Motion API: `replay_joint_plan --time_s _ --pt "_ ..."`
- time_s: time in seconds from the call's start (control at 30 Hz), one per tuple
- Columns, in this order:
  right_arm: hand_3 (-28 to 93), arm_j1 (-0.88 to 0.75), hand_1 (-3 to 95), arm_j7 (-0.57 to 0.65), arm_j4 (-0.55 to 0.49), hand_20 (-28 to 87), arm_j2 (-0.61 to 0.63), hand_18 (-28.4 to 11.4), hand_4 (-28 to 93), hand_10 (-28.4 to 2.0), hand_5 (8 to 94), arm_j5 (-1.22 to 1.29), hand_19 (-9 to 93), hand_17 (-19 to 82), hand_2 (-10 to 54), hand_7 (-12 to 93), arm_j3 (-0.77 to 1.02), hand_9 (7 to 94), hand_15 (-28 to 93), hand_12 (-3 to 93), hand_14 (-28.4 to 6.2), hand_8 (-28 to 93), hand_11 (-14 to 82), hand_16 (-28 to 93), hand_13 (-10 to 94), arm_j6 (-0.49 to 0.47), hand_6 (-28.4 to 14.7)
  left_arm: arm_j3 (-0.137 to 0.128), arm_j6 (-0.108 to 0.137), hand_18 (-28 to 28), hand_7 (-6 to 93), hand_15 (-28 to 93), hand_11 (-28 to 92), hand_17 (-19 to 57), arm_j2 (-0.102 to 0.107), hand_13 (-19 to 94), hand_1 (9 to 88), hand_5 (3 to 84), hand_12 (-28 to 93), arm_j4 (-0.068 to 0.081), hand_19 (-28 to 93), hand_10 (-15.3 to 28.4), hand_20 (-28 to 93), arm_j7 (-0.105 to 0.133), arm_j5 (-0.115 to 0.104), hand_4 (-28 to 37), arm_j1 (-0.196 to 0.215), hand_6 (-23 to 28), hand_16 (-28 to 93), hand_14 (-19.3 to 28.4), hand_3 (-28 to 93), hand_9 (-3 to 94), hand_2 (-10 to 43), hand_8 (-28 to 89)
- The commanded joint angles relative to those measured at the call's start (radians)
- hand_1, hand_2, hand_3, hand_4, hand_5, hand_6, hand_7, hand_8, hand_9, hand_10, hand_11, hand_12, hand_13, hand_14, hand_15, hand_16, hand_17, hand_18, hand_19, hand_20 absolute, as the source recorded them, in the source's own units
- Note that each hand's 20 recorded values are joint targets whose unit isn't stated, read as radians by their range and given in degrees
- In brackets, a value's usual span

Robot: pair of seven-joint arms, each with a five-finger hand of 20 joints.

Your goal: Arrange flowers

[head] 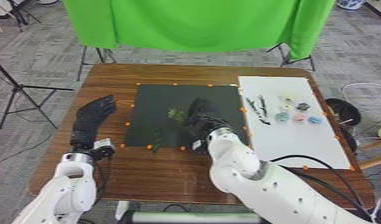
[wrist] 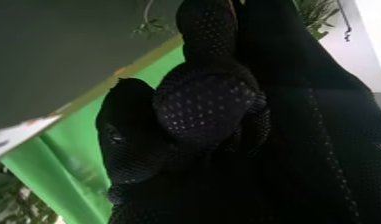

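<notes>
Early days imo: 2 bits of greenery (head: 176, 114) on or over my dark mat (head: 146, 100), blooms (head: 298, 117) at 3 o'clock left to place. My right hand (head: 201, 107)'s at the mat's middle, can't tell how open or if it's holding anything; left hand (head: 96, 111)'s relaxed, empty.

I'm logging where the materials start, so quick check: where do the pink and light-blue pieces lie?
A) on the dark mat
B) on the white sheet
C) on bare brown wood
B: the pink piece and light-blue piece sit on the white sheet.
</notes>
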Motion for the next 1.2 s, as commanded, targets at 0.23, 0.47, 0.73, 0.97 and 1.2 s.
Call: replay_joint_plan --time_s 0.23,0.47,0.73,0.97,1.2 --pt "60 -0.007 57.7 0.003 -0.017 39 -0.026 -4.1 -4 -12.4 78.5 0.073 86 77 -9.5 31 -0.035 93.7 55 28.5 -2.6 13 27.3 24 94 0.002 -5.1 -0.009 -0.009 11.7 16.9 19 20 9.8 -0.006 39 26.2 49.3 10 -0.006 12 13.0 17 -0.004 -0.003 -26.6 0.013 2.1 -3 15.4 72 47.2 -3.7 -8" --pt "59 -0.004 56.9 0.009 -0.011 38 -0.028 -4.0 -3 -11.3 78.1 0.08 85 77 -9.5 30 -0.041 93.4 54 29.5 -2.5 13 25.7 24 94 0.01 -4.9 -0.007 -0.012 11.7 16.8 19 20 9.8 -0.005 39 26.2 49.4 10 -0.005 12 13.0 17 -0.005 -0.002 -26.4 0.011 2.1 -3 15.4 72 47.2 -3.7 -8" --pt "58 0.01 53.4 0.003 -0.005 38 -0.033 -4.2 -3 -11.8 77.8 0.106 84 77 -9.5 27 -0.047 92.6 53 27.2 -2.7 13 26.6 24 94 0.026 -5.3 -0.007 -0.012 11.8 16.8 19 19 9.6 -0.005 38 26.2 49.3 10 -0.004 12 13.0 17 -0.002 -0.004 -26.2 0.01 2.1 -3 15.4 72 47.1 -3.8 -8" --pt "57 0.023 48.5 -0.006 -0.003 39 -0.036 -4.0 -3 -12.8 72.4 0.126 83 77 -9.5 22 -0.051 90.2 52 22.7 -2.9 12 29.0 25 94 0.031 -4.6 -0.003 -0.017 11.9 16.9 19 19 9.5 -0.006 38 26.3 49.3 10 -0.001 12 12.9 17 -0.003 -0.002 -25.9 0.004 2.1 -3 15.5 72 47.1 -4.2 -8" --pt "63 0.029 41.5 -0.019 -0.007 39 -0.033 -4.2 -6 -13.2 70.3 0.134 83 77 -9.5 21 -0.035 89.8 51 22.5 -3.1 5 29.2 25 94 0.035 -3.8 -0.002 -0.017 11.9 16.8 19 19 9.4 -0.007 38 26.5 49.0 10 -0.001 12 12.9 17 -0.001 -0.002 -25.8 0.005 2.0 -3 15.4 72 47.1 -4.2 -8"
